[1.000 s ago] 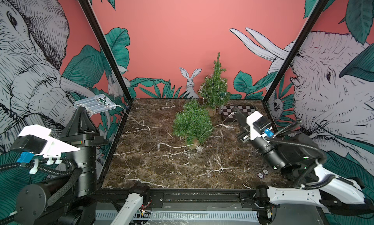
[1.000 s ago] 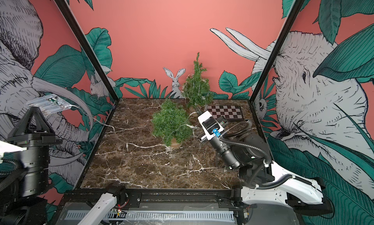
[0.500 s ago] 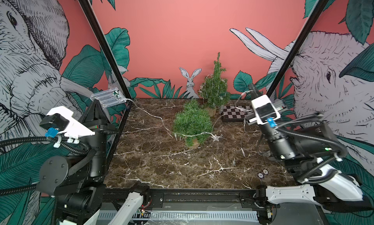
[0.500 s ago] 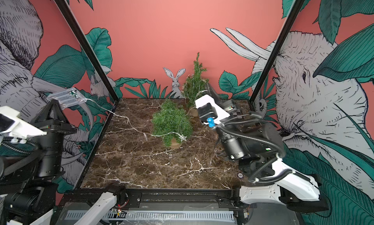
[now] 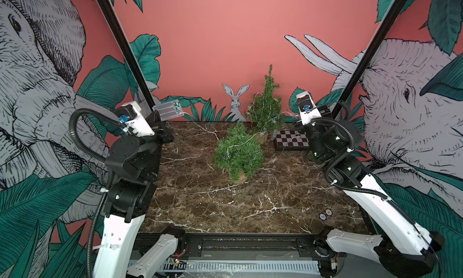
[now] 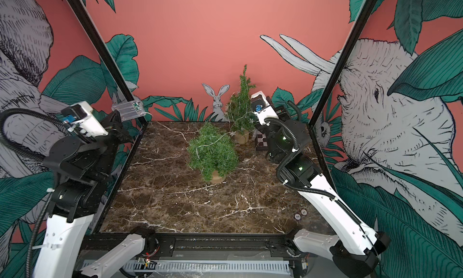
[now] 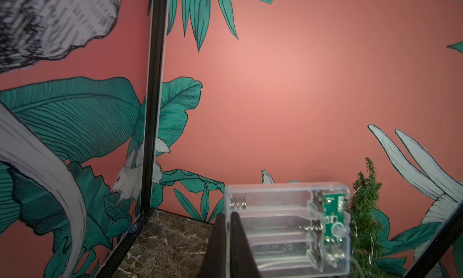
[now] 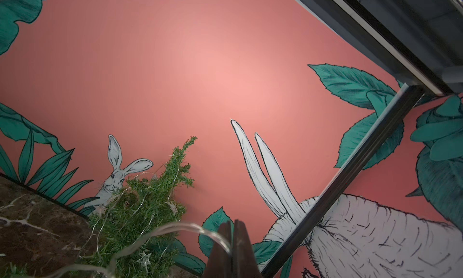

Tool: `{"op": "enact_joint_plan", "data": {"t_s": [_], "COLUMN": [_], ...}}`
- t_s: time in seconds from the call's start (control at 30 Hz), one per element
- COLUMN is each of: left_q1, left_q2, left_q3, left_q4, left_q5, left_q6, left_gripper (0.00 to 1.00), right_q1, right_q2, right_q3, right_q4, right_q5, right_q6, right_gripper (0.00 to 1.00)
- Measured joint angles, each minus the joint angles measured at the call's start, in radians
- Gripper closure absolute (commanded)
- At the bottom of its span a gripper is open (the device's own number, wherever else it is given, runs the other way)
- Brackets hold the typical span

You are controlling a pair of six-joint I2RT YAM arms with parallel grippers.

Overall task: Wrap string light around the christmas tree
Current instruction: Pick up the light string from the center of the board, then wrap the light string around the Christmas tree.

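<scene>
In both top views the front tree [image 5: 238, 154] stands in its small pot at the centre of the frame, on the marble table [image 5: 225, 201]. A thin strand of the string light [image 6: 220, 138] lies across its upper branches and runs up and to the right toward the right arm. The back tree [image 5: 266, 109] stands just above and right of it, against the pink wall, with silvery wire and small stars among its branches. A checkered board [image 5: 290, 140] lies on the table just right of that tree's pot.

The left gripper [image 7: 226, 215] is raised at the left of centre in both top views. Its jaws are pinching the edge of a clear battery box [image 7: 288, 226], which hangs off the table; springs and a green circuit board show through the plastic.

The right gripper [image 8: 234, 223] sits at the bottom of the right wrist view, jaws pressed together on the clear wire of the string light, which loops away to the left in front of the back tree. In the top views its tips are hidden behind the wrist camera
</scene>
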Motion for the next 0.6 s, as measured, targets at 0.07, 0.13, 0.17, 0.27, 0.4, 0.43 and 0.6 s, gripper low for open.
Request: {"op": "enact_joint_plan", "data": {"t_s": [0.07, 0.13, 0.17, 0.27, 0.4, 0.43, 0.6], "left_q1": [0.000, 0.000, 0.000, 0.000, 0.001, 0.001, 0.001], "left_q2": [-0.051, -0.111, -0.136, -0.193, -0.182, -0.159, 0.049], "left_q3": [-0.010, -0.029, -0.038, -0.057, -0.050, -0.032, 0.132], "left_q4": [0.028, 0.067, 0.086, 0.150, 0.183, 0.166, 0.077], "left_q5": [-0.039, -0.077, -0.093, -0.137, -0.212, -0.222, -0.118], "left_q6": [0.004, 0.008, 0.009, 0.019, 0.046, 0.043, 0.008], "left_gripper": [1.00, 1.00, 1.00, 1.00, 1.00, 1.00, 1.00], "right_q1": [-0.044, -0.080, -0.089, -0.103, -0.111, -0.113, -0.116], "right_q2": [0.000, 0.000, 0.000, 0.000, 0.006, 0.014, 0.085], "right_q3": [0.000, 0.000, 0.000, -0.001, 0.004, 0.013, 0.083], "right_q4": [-0.003, -0.001, 0.002, 0.023, 0.056, 0.066, 0.114], "right_q5": [-0.035, -0.067, -0.081, -0.124, -0.170, -0.183, -0.244], "right_q6": [0.060, 0.108, 0.122, 0.167, 0.213, 0.226, 0.284], "right_gripper": [1.00, 1.00, 1.00, 1.00, 1.00, 1.00, 1.00]}}
